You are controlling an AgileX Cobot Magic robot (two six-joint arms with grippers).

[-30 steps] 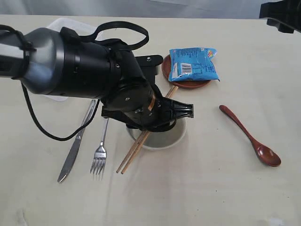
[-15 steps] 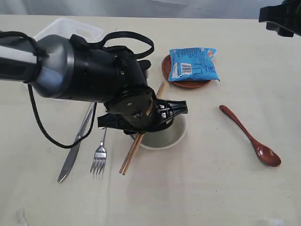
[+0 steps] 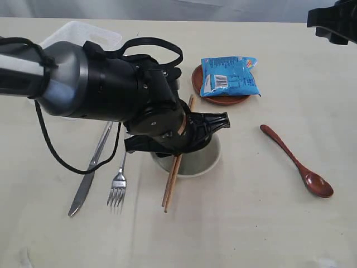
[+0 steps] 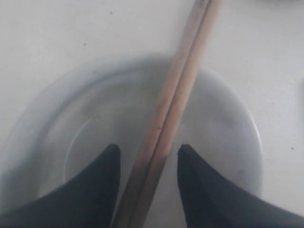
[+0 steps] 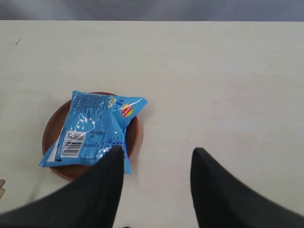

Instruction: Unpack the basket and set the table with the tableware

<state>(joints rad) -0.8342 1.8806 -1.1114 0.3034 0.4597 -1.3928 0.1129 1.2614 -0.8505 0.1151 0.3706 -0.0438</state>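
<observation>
My left gripper [image 4: 148,152] hangs over the pale cream bowl [image 3: 196,163], and in the exterior view its arm covers much of that bowl. The wooden chopsticks [image 4: 175,104] lie across the bowl [image 4: 223,123] and run between the jaws, which stand open with a gap on each side. The chopsticks' [image 3: 170,190] near end sticks out past the bowl toward the table's front. My right gripper [image 5: 156,154] is open and empty, up at the back right, well to the right of the brown saucer [image 5: 135,137]. The white basket [image 3: 83,33] stands at the back left, mostly behind the left arm.
A blue snack packet [image 3: 230,75] lies on the saucer [image 3: 220,100]. A steel knife [image 3: 89,167] and fork [image 3: 118,184] lie left of the bowl. A reddish-brown spoon [image 3: 298,164] lies at the right. The right arm [image 3: 334,19] shows at the top right corner.
The left gripper has turned over the bowl. The chopsticks have swung with it from a slant to nearly straight front to back. The right arm barely moved.
</observation>
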